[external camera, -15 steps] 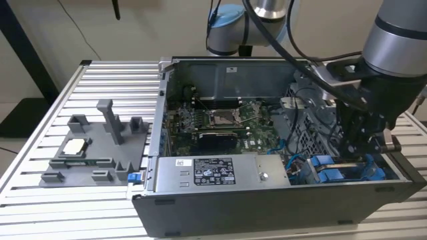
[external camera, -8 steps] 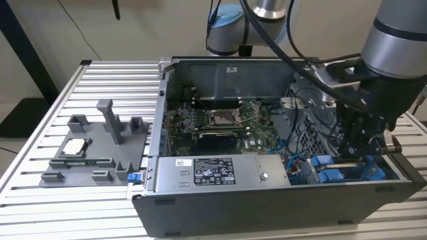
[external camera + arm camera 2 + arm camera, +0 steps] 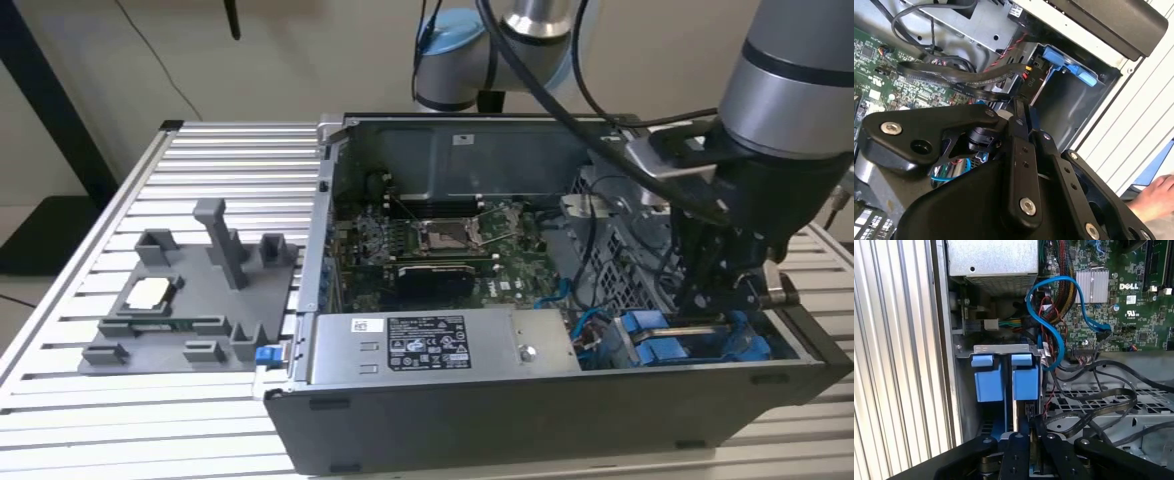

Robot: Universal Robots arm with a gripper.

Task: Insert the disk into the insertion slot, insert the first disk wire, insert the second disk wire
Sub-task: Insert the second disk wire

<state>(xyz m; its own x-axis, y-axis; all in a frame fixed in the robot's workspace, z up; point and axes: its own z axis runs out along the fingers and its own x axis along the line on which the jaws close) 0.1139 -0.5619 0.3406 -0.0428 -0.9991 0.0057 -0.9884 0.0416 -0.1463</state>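
Observation:
The disk (image 3: 1025, 382) stands in its bright blue carrier inside the insertion slot (image 3: 999, 348), the grey drive cage in the case corner; in the exterior view the slot (image 3: 694, 340) lies at the right front. A second blue carrier (image 3: 988, 377) sits beside the disk. My gripper (image 3: 1030, 417) reaches down at the disk's end, its black fingers (image 3: 1015, 150) drawn close together on a small black wire connector (image 3: 1021, 95) with a flat black cable (image 3: 954, 77). Right beside it sits another black connector (image 3: 1033, 67) with red, yellow and black wires. In the exterior view my gripper (image 3: 697, 318) hangs just above the blue parts.
The silver power-supply box (image 3: 441, 345) lies along the case front, left of the cage. A blue cable (image 3: 1054, 325) and black cables (image 3: 1094, 405) loop close to my fingers. A grey fixture tray (image 3: 187, 300) with posts stands outside the case. A person's hand (image 3: 1154, 197) rests at the table edge.

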